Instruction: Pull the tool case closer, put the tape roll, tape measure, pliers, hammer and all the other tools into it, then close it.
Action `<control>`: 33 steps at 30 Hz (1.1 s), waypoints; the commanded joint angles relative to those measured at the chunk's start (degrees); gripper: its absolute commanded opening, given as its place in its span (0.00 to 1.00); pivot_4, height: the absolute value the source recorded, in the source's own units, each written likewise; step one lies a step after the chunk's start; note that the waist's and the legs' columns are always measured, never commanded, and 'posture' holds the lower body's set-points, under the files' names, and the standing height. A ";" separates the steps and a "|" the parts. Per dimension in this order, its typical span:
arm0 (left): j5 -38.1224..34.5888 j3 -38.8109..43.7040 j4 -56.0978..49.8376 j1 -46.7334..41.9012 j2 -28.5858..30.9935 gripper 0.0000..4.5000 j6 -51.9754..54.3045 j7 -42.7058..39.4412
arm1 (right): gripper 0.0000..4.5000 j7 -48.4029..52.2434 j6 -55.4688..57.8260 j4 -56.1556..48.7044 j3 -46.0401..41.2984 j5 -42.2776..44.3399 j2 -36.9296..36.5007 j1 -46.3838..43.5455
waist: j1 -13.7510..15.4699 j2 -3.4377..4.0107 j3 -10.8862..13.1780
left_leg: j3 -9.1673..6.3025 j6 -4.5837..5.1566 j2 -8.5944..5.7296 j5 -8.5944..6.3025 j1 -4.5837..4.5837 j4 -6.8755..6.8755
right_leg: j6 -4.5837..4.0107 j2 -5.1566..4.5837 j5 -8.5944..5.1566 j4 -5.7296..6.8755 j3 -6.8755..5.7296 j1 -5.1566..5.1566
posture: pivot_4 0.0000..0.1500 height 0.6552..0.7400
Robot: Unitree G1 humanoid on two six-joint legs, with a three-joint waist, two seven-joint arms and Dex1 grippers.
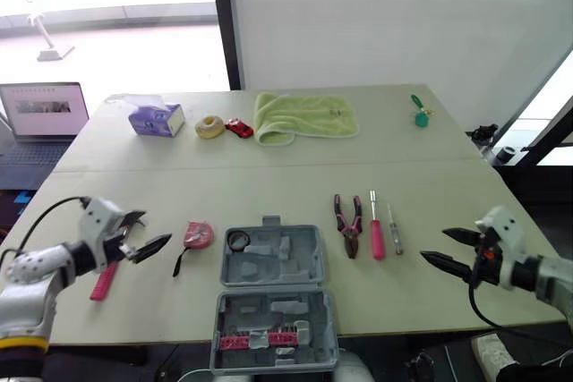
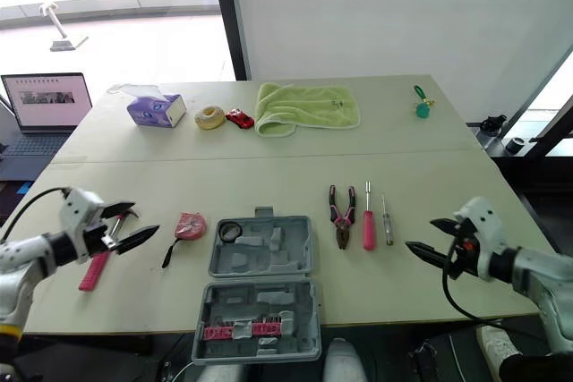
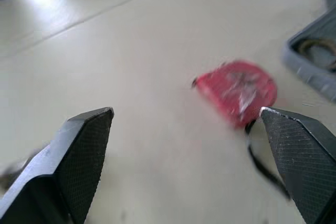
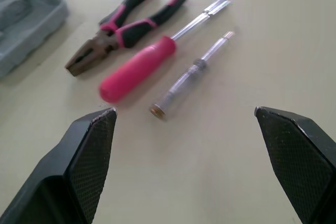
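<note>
The grey tool case (image 1: 273, 297) lies open at the table's front edge, a black tape roll (image 1: 237, 240) in its far left corner. A red tape measure (image 1: 198, 235) (image 3: 239, 91) rests left of the case. My left gripper (image 1: 141, 235) hovers open just left of the tape measure, above a pink-handled hammer (image 1: 105, 280). Right of the case lie pink-and-black pliers (image 1: 348, 224) (image 4: 121, 27), a pink screwdriver (image 1: 377, 232) (image 4: 142, 66) and a clear tester screwdriver (image 1: 394, 231) (image 4: 190, 74). My right gripper (image 1: 448, 250) is open, right of those tools.
At the back of the table are a purple tissue box (image 1: 157, 120), a yellow tape roll (image 1: 209, 126), a red toy car (image 1: 239, 128), a green towel (image 1: 300, 116) and a green object (image 1: 420, 114). A laptop (image 1: 40, 114) stands off the table's left side.
</note>
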 commanded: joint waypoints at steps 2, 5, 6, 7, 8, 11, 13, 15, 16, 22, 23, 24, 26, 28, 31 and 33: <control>-2.45 9.95 4.18 5.33 -0.50 0.99 -5.04 4.48 | 1.00 -0.36 -12.10 6.92 -9.15 0.28 3.63 4.48 | 0.26 0.00 -0.01 | 0.02 -0.01 0.02 -0.01 0.01 -0.05 | -0.01 0.00 -0.01 -0.08 0.03 0.02 | 1.00 1.00; -2.24 13.31 8.42 7.13 -2.60 0.99 -6.47 10.00 | 1.00 0.00 -15.04 12.59 -9.41 -0.46 4.83 5.66 | 0.34 0.00 -0.01 | 0.01 -0.01 0.08 -0.01 0.11 -0.06 | -0.25 -0.01 -0.11 -0.17 0.03 0.19 | 1.00 1.00; -2.18 13.85 8.63 8.42 -3.48 0.99 -7.29 10.63 | 1.00 -0.16 -15.72 13.95 -9.18 -0.69 5.22 5.67 | 0.22 -0.01 -0.02 | 0.01 -0.02 0.09 -0.01 0.23 -0.07 | -0.26 -0.01 -0.11 -0.18 0.04 0.32 | 1.00 1.00; -2.21 14.11 8.62 9.28 -4.05 0.99 -7.84 10.93 | 1.00 -0.30 -16.32 14.88 -9.00 -0.79 5.46 5.58 | 0.17 -0.02 -0.02 | 0.03 -0.03 0.09 -0.02 0.35 -0.11 | -0.26 -0.02 -0.12 -0.20 0.05 0.41 | 1.00 1.00; -1.86 13.89 7.80 10.69 -4.46 0.99 -8.69 10.76 | 1.00 -0.55 -16.56 15.07 -8.99 -0.47 5.76 5.36 | 0.10 -0.02 -0.02 | 0.08 -0.03 0.11 -0.03 0.48 -0.20 | -0.26 -0.04 -0.13 -0.23 0.10 0.48 | 1.00 1.00; -2.33 13.12 5.84 11.91 -4.94 0.99 -9.84 9.99 | 1.00 -0.86 -16.75 14.49 -8.95 0.38 6.04 4.30 | 0.04 -0.02 -0.02 | 0.22 -0.10 0.15 -0.08 0.69 -0.30 | -0.25 -0.05 -0.16 -0.22 0.24 0.54 | 1.00 1.00; -2.60 12.46 5.46 11.00 -4.63 0.99 -10.19 9.50 | 1.00 -0.74 -16.31 13.29 -8.39 0.51 5.90 3.72 | 0.13 -0.02 -0.03 | 0.22 -0.11 0.17 -0.08 0.70 -0.27 | -0.28 -0.04 -0.16 -0.21 0.25 0.56 | 1.00 1.00; -2.81 11.23 4.28 9.50 -4.07 0.99 -10.00 8.35 | 1.00 -0.94 -14.90 10.81 -7.58 0.79 5.62 2.80 | 0.36 -0.02 -0.03 | 0.21 -0.11 0.16 -0.08 0.71 -0.24 | -0.29 -0.04 -0.17 -0.22 0.25 0.62 | 1.00 1.00; -2.75 10.37 3.17 8.79 -3.73 0.99 -9.85 7.58 | 1.00 -0.78 -13.72 8.77 -6.63 0.65 5.10 2.41 | 0.43 -0.02 -0.03 | 0.21 -0.11 0.15 -0.09 0.71 -0.24 | -0.29 -0.05 -0.17 -0.22 0.25 0.62 | 1.00 1.00; -2.16 5.76 -5.38 7.37 -3.45 0.99 -5.72 6.53 | 1.00 -0.42 2.72 -9.58 -0.96 6.93 1.03 -1.06 | -0.06 0.09 -0.04 | 0.18 -0.11 0.15 -0.09 0.70 -0.28 | -0.27 -0.05 -0.16 -0.21 0.39 0.53 | 1.00 1.00; -2.54 4.68 -7.99 7.42 -3.76 0.99 -4.51 6.53 | 1.00 0.20 5.51 -12.66 0.91 7.06 -0.89 -1.64 | -0.13 0.09 -0.04 | 0.21 -0.09 0.16 -0.10 0.70 -0.28 | -0.27 -0.05 -0.16 -0.19 0.49 0.46 | 1.00 1.00; -2.65 3.48 -10.94 7.51 -4.09 0.99 -3.21 7.02 | 1.00 1.35 8.42 -15.81 2.88 7.64 -3.12 -2.29 | -0.10 0.09 -0.04 | 0.23 -0.09 0.17 -0.10 0.70 -0.28 | -0.27 -0.04 -0.16 -0.19 0.52 0.43 | 1.00 1.00; -3.51 1.31 -16.82 7.89 -5.03 0.99 -0.58 7.90 | 1.00 2.38 13.33 -20.14 5.60 9.82 -6.06 -5.07 | 0.15 0.04 -0.02 | 0.23 -0.09 0.17 -0.10 0.68 -0.27 | -0.27 -0.04 -0.16 -0.20 0.52 0.44 | 1.00 1.00; -3.71 0.34 -21.41 8.31 -6.70 0.99 1.97 10.75 | 1.00 3.11 16.79 -23.36 8.50 11.37 -8.17 -9.22 | 0.25 0.02 -0.01 | 0.23 -0.09 0.17 -0.10 0.66 -0.25 | -0.27 -0.03 -0.16 -0.22 0.51 0.45 | 1.00 1.00; -1.64 -0.17 -26.41 10.08 -8.74 0.99 6.87 16.84 | 1.00 4.55 19.78 -26.25 11.70 12.33 -10.12 -13.75 | 0.30 -0.03 0.01 | 0.23 -0.09 0.16 -0.11 0.62 -0.24 | -0.26 -0.04 -0.15 -0.26 0.52 0.44 | 1.00 1.00; -1.65 -0.50 -33.87 14.89 -12.27 0.99 9.91 21.37 | 1.00 6.82 25.26 -27.80 15.09 16.95 -10.94 -20.71 | 0.15 -0.08 0.04 | 0.25 -0.07 0.15 -0.12 0.60 -0.23 | -0.24 -0.03 -0.16 -0.27 0.47 0.45 | 1.00 1.00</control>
